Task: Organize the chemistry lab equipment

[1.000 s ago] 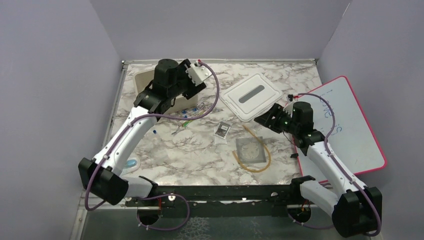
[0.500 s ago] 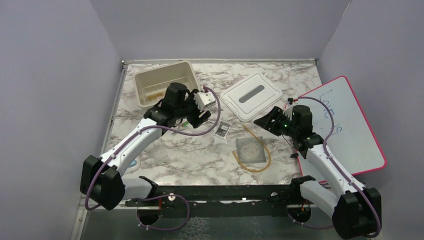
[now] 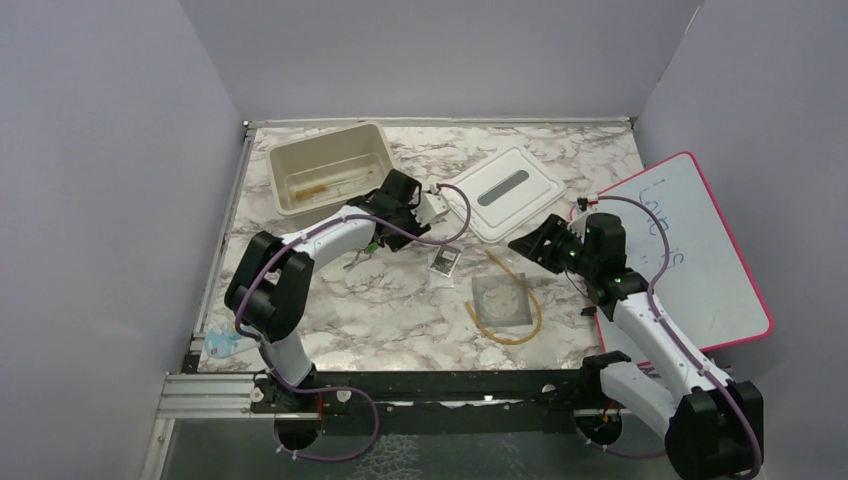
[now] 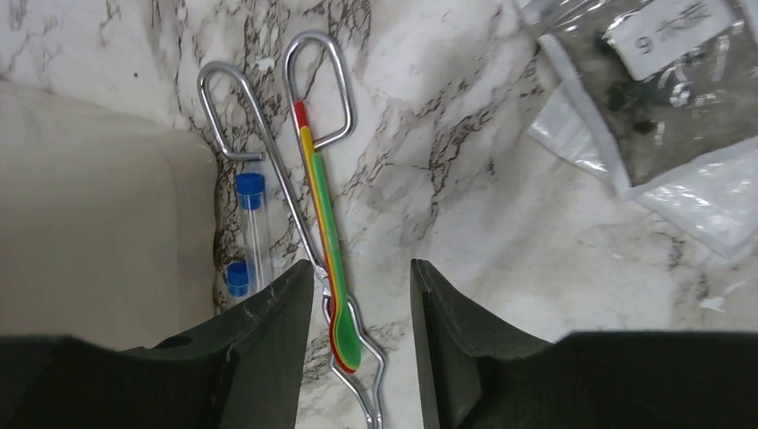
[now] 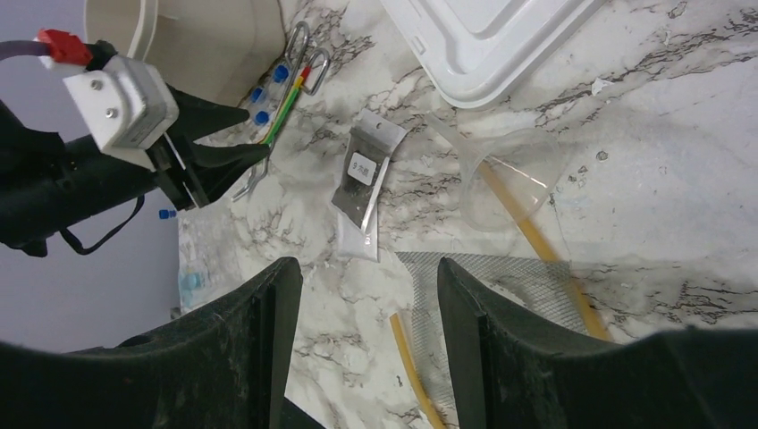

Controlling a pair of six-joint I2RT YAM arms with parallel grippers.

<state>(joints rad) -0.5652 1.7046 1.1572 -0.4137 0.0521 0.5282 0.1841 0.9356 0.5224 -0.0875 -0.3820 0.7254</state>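
My left gripper (image 4: pixel 362 265) is open and low over the marble table, its fingers on either side of the green-handled tool (image 4: pixel 322 206), which lies on the metal tongs (image 4: pixel 347 89). It also shows in the top view (image 3: pixel 378 232). Two blue-capped tubes (image 4: pixel 250 190) lie beside the bin wall. The black-and-white packet (image 3: pixel 445 260) lies right of them. My right gripper (image 5: pixel 366 268) is open and empty, held above the grey wire gauze (image 5: pixel 501 277) and the amber tubing (image 5: pixel 527 223). A thin brown brush (image 3: pixel 320 185) lies in the bin.
The beige bin (image 3: pixel 330 170) stands at the back left and its white lid (image 3: pixel 503 192) lies at the back middle. The red-bordered whiteboard (image 3: pixel 690 260) leans at the right. A clear funnel (image 5: pixel 509 174) lies over the tubing. A small blue item (image 3: pixel 225 340) sits at the table's front left edge.
My left gripper has moved down to the tongs and green tool. My right arm has hardly moved.
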